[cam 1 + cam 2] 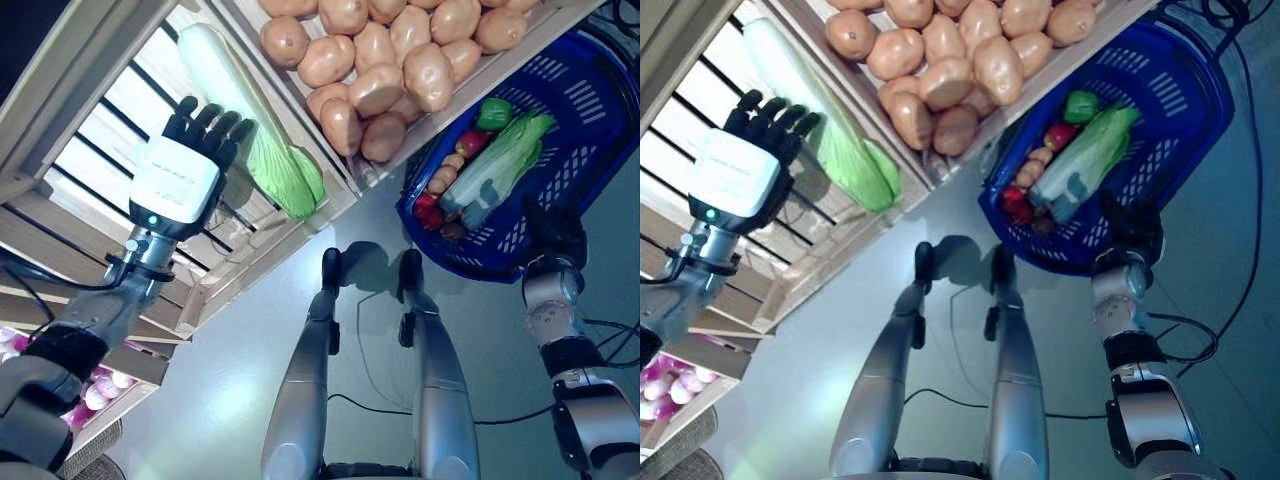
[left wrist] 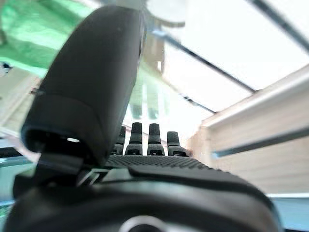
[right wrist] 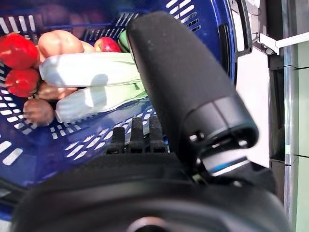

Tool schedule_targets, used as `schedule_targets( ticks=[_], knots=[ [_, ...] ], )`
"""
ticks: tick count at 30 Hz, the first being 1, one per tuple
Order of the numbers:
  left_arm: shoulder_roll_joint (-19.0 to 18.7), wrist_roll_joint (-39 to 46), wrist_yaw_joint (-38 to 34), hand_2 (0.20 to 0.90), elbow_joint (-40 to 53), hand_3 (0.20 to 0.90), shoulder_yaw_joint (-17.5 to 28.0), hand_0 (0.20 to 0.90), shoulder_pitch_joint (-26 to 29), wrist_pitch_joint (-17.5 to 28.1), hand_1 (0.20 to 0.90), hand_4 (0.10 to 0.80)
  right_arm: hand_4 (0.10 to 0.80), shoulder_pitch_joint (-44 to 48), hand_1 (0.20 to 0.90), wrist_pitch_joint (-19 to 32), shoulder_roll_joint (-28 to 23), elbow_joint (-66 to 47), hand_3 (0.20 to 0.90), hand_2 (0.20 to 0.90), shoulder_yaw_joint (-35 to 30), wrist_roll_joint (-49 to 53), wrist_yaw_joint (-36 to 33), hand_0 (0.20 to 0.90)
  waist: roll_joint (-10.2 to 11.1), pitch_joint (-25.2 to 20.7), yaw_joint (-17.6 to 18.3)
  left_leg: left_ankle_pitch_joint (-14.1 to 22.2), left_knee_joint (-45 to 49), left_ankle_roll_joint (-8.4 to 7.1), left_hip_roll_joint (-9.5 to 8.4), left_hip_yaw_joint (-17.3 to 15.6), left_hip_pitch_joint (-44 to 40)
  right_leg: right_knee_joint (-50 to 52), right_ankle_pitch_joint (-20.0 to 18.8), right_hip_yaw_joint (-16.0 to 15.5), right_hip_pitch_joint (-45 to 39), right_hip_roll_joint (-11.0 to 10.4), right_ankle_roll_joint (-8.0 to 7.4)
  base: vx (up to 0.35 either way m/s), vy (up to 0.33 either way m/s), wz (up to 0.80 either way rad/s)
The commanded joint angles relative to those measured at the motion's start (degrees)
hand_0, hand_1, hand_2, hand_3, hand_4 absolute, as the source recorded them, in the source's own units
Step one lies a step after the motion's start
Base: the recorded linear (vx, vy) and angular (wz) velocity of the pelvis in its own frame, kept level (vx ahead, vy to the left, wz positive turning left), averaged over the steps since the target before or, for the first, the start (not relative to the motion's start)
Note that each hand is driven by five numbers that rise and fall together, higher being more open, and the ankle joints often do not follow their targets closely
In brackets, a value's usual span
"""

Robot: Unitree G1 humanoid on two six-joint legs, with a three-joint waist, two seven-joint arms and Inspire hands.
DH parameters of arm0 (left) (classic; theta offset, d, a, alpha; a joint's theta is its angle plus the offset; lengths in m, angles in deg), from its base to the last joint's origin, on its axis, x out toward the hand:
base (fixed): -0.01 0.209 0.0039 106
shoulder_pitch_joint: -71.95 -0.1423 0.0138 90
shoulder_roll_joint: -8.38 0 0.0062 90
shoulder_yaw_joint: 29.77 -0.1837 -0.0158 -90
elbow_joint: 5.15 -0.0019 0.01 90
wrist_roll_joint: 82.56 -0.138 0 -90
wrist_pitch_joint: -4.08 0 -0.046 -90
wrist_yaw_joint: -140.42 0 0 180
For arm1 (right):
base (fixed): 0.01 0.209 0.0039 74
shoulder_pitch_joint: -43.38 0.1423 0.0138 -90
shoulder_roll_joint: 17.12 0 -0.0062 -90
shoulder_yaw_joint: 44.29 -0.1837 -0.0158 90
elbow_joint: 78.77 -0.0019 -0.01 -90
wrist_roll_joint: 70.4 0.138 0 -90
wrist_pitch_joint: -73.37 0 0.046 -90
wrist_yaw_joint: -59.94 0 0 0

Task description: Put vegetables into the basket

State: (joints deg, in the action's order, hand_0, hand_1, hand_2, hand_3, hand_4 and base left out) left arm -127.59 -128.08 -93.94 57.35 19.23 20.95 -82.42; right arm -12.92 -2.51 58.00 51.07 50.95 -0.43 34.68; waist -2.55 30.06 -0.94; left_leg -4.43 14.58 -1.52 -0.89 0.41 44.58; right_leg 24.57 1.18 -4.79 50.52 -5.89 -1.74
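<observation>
Over the crate (image 1: pixel 215 285), left hand (image 1: pixel 185 165) fingers straight beside a cabbage (image 1: pixel 250 115) — right hand (image 1: pixel 553 235) is at the basket (image 1: pixel 560 110).

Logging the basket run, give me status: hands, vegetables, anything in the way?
Left hand open, reaching at the cabbage in the wooden crate. Right hand at the rim of the blue basket, grip unclear. Basket already holds vegetables. Nothing in the way.

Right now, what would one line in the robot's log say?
left robot hand: open, reaching for napa cabbage in crate | right robot hand: at blue basket rim, grip hidden | basket: two cabbages, peppers, potatoes
</observation>
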Motion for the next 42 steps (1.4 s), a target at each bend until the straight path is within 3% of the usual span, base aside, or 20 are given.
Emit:
schedule_targets(
  ticks=[1, 8, 16, 31, 42],
  knots=[
    [0.63, -1.81, -6.42, 0.9, -0.03, 0.9, 3.91, 0.9, 4.42, 1.31, 0.9, 0.8, 0.8, -1.68, 0.9, 4.12, -6.41, -4.22, 0.9, 0.9, -0.16, -2.4, 0.82, 0.9, -2.29, -0.26, 1.37, -1.51, 2.55, -0.93, -0.61, -1.93, 2.13, -7.71, -4.55, -1.57, -5.59, 1.25, 0.29, 0.0, 0.0, 0.0],
    [3.01, -2.29, -5.32, 0.9, -2.76, 0.9, -1.65, 0.9, 11.0, 4.2, 0.9, 0.8, 0.8, 0.56, 0.9, 3.53, -6.26, -3.83, 0.9, 0.9, 1.41, -2.36, -0.26, 0.9, -1.87, -0.26, 2.27, -1.32, 2.55, -0.84, -0.6, -2.06, 2.2, -7.51, -4.83, -1.03, -4.95, 1.6, 0.25, 0.0, 0.0, 0.0],
    [5.6, -2.06, 0.77, 0.9, -5.12, 0.9, -8.6, 0.9, 18.38, 5.8, 0.9, 0.8, 0.8, 3.42, 0.9, 3.33, -6.69, -2.52, 0.9, 0.9, 3.05, -2.44, -1.24, 0.9, -1.47, -0.26, 3.31, -1.26, 2.37, -0.74, -0.18, -2.55, 2.53, -7.35, -5.2, -0.49, -4.2, 1.73, -0.09, 0.0, 0.0, 0.0],
    [6.87, -1.48, 11.61, 0.9, -7.18, 0.9, -13.64, 0.9, 20.43, 9.54, 0.9, 0.8, 0.8, 4.51, 0.9, 3.11, -6.86, -0.67, 0.9, 0.9, 3.62, -2.77, -0.04, 0.9, -1.04, -0.26, 3.67, -0.94, 1.81, -0.47, -0.17, -2.84, 3.2, -7.95, -5.82, -0.55, -3.31, 1.81, -0.46, 0.002, 0.001, 0.01],
    [10.33, -4.46, 0.02, 0.9, -12.81, 0.9, -13.66, 0.9, 21.93, 3.67, 0.9, 0.8, 0.8, 7.1, 0.9, 2.99, -6.61, 0.89, 0.9, 0.9, 4.38, -2.69, 0.48, 0.9, -0.22, -0.26, 3.91, -0.36, 2.88, -0.47, 0.0, -2.67, 3.77, -7.05, -5.38, -0.79, -2.89, 1.98, -0.35, 0.0, 0.0, 0.02]
  ],
)
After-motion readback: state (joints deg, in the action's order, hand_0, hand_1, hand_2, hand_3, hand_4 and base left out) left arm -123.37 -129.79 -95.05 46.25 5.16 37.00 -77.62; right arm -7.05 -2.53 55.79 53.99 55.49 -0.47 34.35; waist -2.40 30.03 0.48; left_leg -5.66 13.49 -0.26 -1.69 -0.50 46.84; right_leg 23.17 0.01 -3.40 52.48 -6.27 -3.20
